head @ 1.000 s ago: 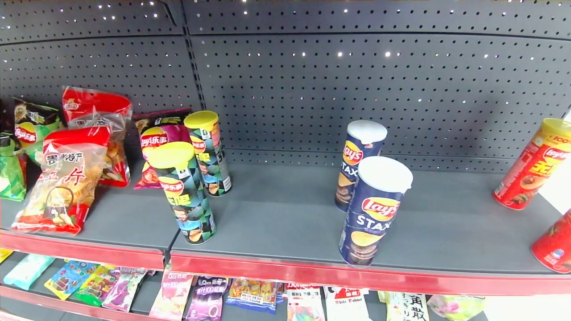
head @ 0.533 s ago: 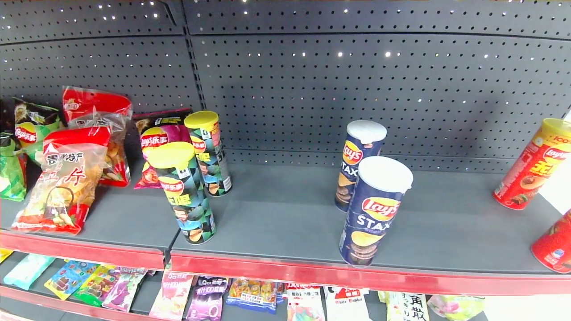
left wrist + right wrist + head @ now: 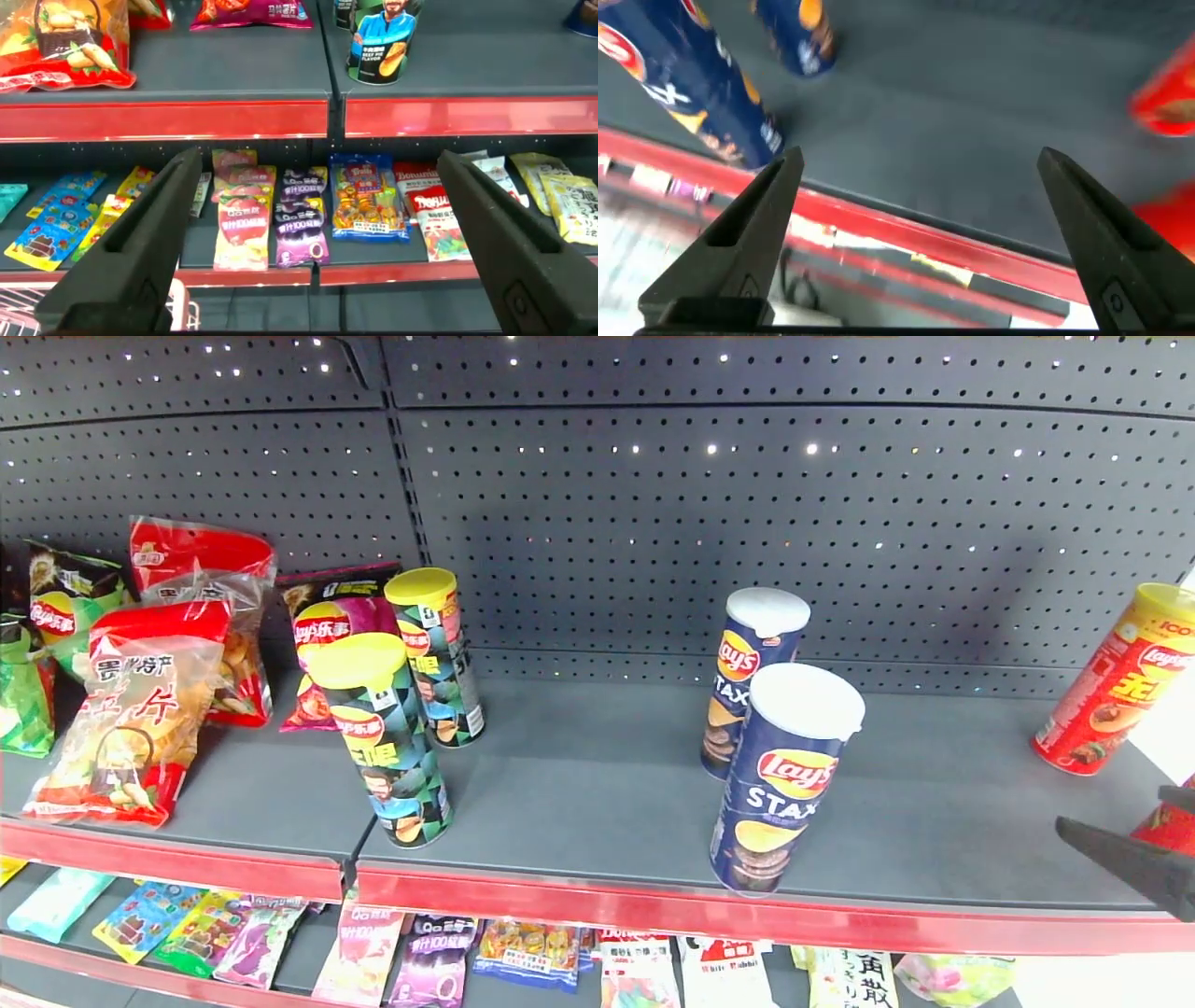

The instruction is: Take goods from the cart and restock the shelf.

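Your right gripper (image 3: 920, 159) is spread wide, its dark fingers well apart, above the red front edge of the shelf (image 3: 597, 784). In the head view one of its fingers (image 3: 1134, 863) pokes in at the lower right edge, just beside a red chip can (image 3: 1167, 826). A second red can (image 3: 1111, 681) stands higher up at the right edge.

Just right of centre you have two upright blue cans: the front blue can (image 3: 784, 779) near the shelf's lip and the rear blue can (image 3: 752, 672) close behind it. Left of centre stand two yellow-lidded cans, the front yellow-lidded can (image 3: 387, 747) and the rear yellow-lidded can (image 3: 437, 658), with snack bags (image 3: 140, 709) filling the left side.

Your left gripper (image 3: 318, 157) is spread too, facing the lower shelf (image 3: 327, 275) where candy packets (image 3: 304, 219) lie in a row.
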### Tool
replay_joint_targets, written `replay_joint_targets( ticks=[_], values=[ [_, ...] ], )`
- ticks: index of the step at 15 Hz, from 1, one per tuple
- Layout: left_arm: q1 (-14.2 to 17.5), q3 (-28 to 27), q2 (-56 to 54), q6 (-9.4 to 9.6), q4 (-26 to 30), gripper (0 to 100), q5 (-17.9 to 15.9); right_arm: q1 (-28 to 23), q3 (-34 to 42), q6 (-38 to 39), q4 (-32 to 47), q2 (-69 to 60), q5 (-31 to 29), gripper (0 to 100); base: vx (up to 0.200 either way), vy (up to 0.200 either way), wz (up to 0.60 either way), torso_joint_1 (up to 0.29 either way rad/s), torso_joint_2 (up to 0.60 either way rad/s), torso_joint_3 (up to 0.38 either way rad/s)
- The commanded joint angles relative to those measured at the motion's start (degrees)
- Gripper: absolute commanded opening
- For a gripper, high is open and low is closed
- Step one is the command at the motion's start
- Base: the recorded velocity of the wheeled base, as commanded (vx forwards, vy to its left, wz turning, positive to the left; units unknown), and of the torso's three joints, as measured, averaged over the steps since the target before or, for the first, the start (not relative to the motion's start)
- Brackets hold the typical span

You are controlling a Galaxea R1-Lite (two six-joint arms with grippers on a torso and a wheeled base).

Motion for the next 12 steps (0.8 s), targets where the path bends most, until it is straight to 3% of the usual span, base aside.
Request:
replay_joint_targets(
  ticks=[1, 5, 7, 9, 12],
  values=[
    [0.0, 0.0, 0.2, -0.02, 0.0, 100, 0.0, 3.1, -0.1, -0.2, -1.3, 10.4, -0.3, 100, 0.000, 0.000, 0.00, 0.000, 0.00, 0.000],
    [0.0, 0.0, 0.2, -0.02, 0.0, 100, 0.0, 5.1, -0.9, -0.2, -5.2, 20.0, -6.2, 100, 0.000, 0.000, 0.00, 0.000, 0.00, 0.000],
    [0.0, 0.0, 0.2, -0.02, 0.0, 100, 0.0, 7.4, 0.4, 0.5, -13.8, 26.6, -11.3, 100, 0.000, 0.000, 0.00, 0.000, 0.00, 0.000],
    [0.0, 0.0, 0.2, -0.02, 0.0, 100, 0.0, 8.9, 1.2, 2.1, -20.0, 30.9, -11.6, 100, 0.000, 0.000, 0.00, 0.000, 0.00, 0.000],
    [0.0, 0.0, 0.2, -0.02, 0.0, 100, 0.0, 11.5, 1.6, 2.3, -21.0, 33.0, -11.7, 100, 0.000, 0.000, 0.00, 0.000, 0.00, 0.000]
  ],
)
